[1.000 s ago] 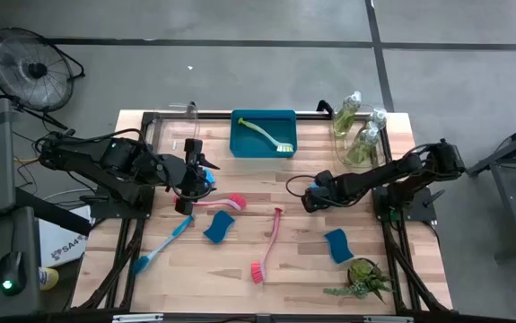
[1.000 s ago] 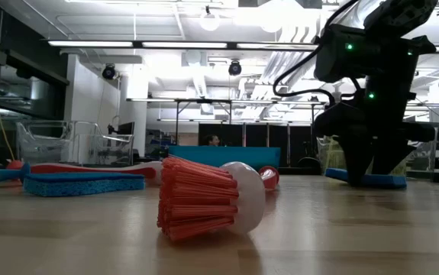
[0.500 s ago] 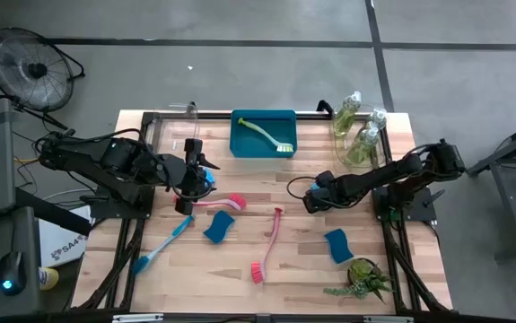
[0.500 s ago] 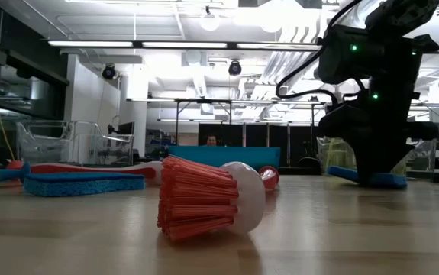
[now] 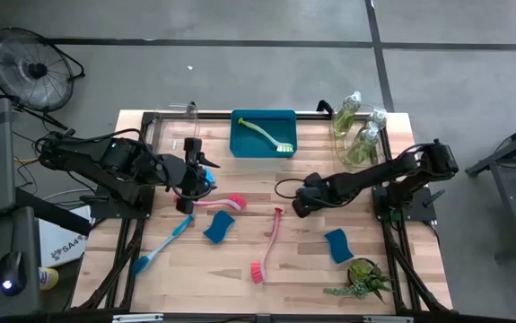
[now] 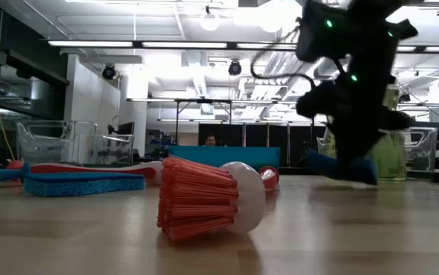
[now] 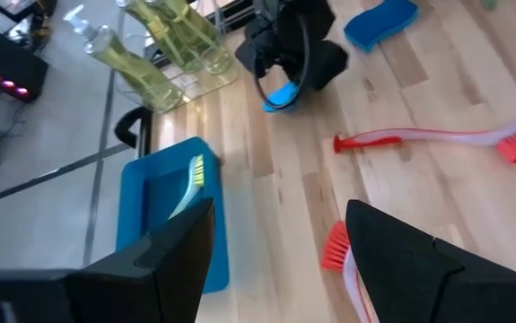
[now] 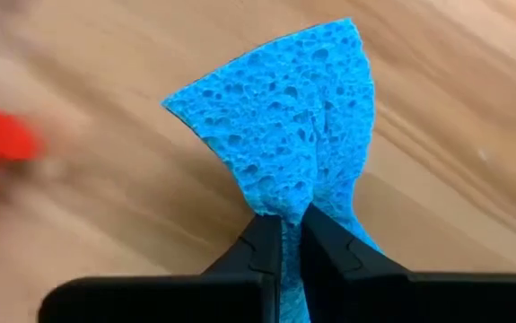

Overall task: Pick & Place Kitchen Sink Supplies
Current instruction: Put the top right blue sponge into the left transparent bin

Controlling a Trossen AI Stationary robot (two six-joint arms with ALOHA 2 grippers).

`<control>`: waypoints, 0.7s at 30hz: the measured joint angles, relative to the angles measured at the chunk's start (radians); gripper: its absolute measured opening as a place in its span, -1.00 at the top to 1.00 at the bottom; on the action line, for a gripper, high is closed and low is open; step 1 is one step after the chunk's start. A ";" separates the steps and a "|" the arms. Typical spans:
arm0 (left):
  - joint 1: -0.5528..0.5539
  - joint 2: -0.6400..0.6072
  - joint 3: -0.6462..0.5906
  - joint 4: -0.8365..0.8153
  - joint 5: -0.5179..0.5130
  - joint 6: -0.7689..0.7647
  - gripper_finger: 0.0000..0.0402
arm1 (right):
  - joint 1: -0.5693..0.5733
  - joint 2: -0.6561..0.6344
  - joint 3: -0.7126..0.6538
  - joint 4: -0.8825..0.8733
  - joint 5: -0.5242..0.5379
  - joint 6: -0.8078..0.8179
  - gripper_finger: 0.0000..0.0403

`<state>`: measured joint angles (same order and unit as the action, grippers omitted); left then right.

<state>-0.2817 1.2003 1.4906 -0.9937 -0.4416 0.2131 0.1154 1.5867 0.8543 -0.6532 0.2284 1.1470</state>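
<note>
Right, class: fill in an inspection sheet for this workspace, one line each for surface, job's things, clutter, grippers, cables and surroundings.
Surface: wooden table, dry as far as can be seen.
Job's things: yellow-green brush in the blue tray; two pink-red brushes, a blue brush and three sponges on the boards; bottles at the far right corner.
Clutter: small green plant at the near right corner.
Grippers: right gripper at mid-table, fingers pinched shut on a blue sponge; left gripper open, above the table's left half.
Cables: black loop beside the right arm.
Surroundings: fan on the floor; a person far behind the table.
</note>
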 joint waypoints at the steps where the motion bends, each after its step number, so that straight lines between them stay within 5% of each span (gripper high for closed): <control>1: 0.000 0.000 0.000 0.000 -0.012 0.000 -0.22 | 0.000 0.000 0.019 0.000 0.001 -0.023 0.94; 14: 0.007 0.044 0.001 0.139 -0.076 0.100 -0.22 | -0.005 -0.016 0.370 0.000 0.054 -0.397 0.94; 21: 0.134 0.062 0.001 0.218 0.090 0.147 -0.22 | -0.011 -0.121 0.497 0.001 0.060 -0.582 0.95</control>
<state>-0.1473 1.2620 1.4918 -0.7761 -0.3519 0.3597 0.1043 1.4658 1.3517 -0.6520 0.2884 0.5649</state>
